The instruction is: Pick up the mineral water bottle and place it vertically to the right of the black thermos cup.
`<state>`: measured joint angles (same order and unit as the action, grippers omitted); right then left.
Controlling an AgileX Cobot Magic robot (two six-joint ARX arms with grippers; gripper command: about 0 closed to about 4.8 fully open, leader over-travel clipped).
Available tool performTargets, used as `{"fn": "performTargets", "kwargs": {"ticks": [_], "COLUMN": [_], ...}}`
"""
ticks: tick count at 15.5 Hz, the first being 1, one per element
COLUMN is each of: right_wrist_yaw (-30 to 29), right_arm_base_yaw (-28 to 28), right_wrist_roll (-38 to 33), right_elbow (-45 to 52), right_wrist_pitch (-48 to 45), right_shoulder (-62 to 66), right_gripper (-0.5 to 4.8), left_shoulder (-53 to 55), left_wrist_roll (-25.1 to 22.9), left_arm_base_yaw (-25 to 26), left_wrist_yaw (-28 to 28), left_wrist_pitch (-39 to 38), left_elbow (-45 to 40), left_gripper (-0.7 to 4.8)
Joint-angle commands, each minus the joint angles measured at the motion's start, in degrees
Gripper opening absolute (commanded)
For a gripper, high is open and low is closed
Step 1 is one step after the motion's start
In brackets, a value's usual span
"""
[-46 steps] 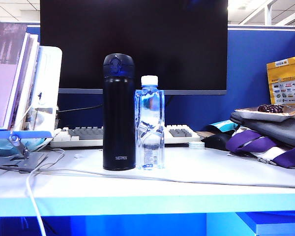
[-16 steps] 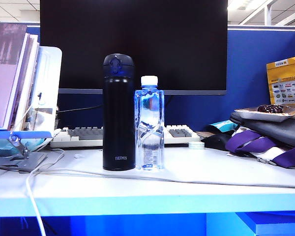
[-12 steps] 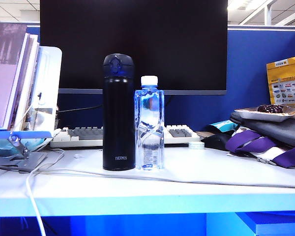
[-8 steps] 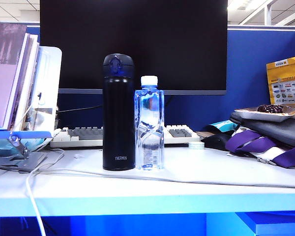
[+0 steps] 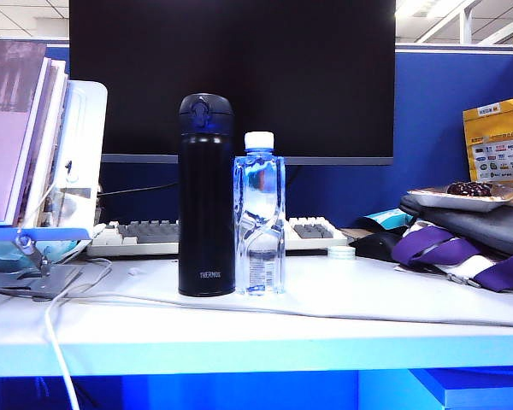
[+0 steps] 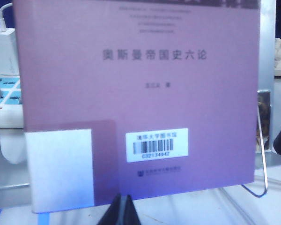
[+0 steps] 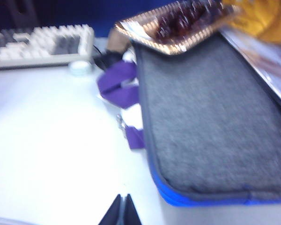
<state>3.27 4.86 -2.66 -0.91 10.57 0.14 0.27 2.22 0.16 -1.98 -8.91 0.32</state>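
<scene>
The black thermos cup [image 5: 206, 196] stands upright on the white desk [image 5: 325, 316]. The mineral water bottle [image 5: 259, 218], clear with a white cap, stands upright right beside it on its right, nearly touching. Neither arm shows in the exterior view. My left gripper [image 6: 123, 208] is shut and empty, in front of a purple book [image 6: 140, 93]. My right gripper [image 7: 122, 208] is shut and empty over bare white desk [image 7: 51, 140], next to a grey sleeve [image 7: 210, 126]. Neither wrist view shows the bottle or the thermos.
A keyboard [image 5: 145, 235] and dark monitor [image 5: 239, 77] stand behind the two containers. Books on a stand [image 5: 34, 162] fill the left. A white cable [image 5: 239, 307] runs across the desk front. At right lie the grey sleeve [image 5: 487, 226], a purple strap [image 5: 445, 248] and a tray of dark snacks [image 5: 470, 195].
Nothing moves in the exterior view; bottle and thermos stay put.
</scene>
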Motion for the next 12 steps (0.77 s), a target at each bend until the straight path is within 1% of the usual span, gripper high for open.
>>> {"fn": "performTargets", "kwargs": {"ticks": [1,12], "right_wrist_yaw": [-1.6,-1.9], "right_arm_base_yaw": [-0.1,0.0], "right_wrist_roll": [-0.3,-0.3], "right_elbow": [0.0,0.0], "right_wrist_pitch": [1.0,0.8], "right_shoulder": [0.0,0.0], "right_gripper": [-0.01,0.00], "left_shoulder": [-0.2,-0.2], "left_wrist_roll": [-0.1,-0.1], "left_arm_base_yaw": [0.0,0.0], "left_wrist_yaw": [-0.2,-0.2], "left_wrist_pitch": [-0.7,-0.7], "left_elbow": [0.0,0.0], "left_gripper": [-0.05,-0.05]}}
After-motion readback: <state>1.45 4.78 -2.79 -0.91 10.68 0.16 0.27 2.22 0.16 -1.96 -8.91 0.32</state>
